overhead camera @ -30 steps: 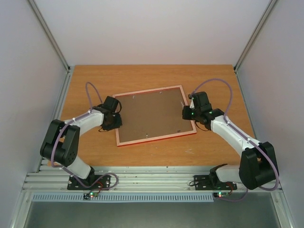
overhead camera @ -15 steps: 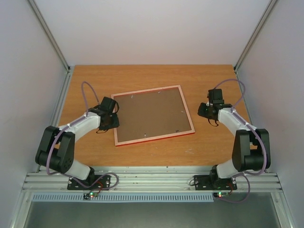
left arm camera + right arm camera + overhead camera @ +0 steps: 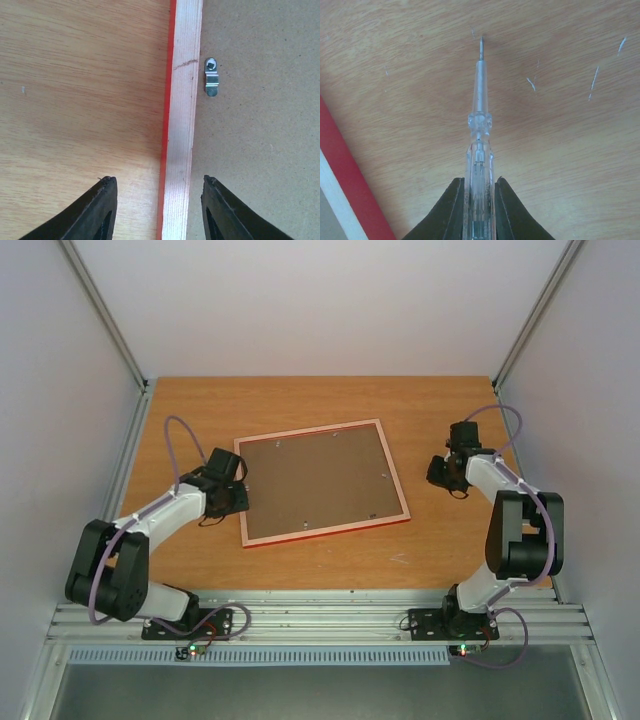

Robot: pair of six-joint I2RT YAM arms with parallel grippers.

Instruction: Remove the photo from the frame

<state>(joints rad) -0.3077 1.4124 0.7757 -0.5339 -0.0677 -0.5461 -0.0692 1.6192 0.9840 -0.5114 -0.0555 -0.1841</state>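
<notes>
now the frame (image 3: 181,125) lies face down on the surface (image 3: 75,100) with its brown board (image 3: 260,150) up. photo not visible, likely under that board. left tool (image 3: 157,181) hangs spread, the rim directly beneath it, gripping nothing. a metal clip (image 3: 212,83) sits just ahead of it. right tool (image 3: 479,184) pinches a clear screwdriver (image 3: 480,115), frame off to its left. to do it well: steady the rim, swing every clip clear before lifting the board.

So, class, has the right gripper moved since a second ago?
Yes. The right gripper, holding the screwdriver, has moved right, away from the frame's right edge.
</notes>
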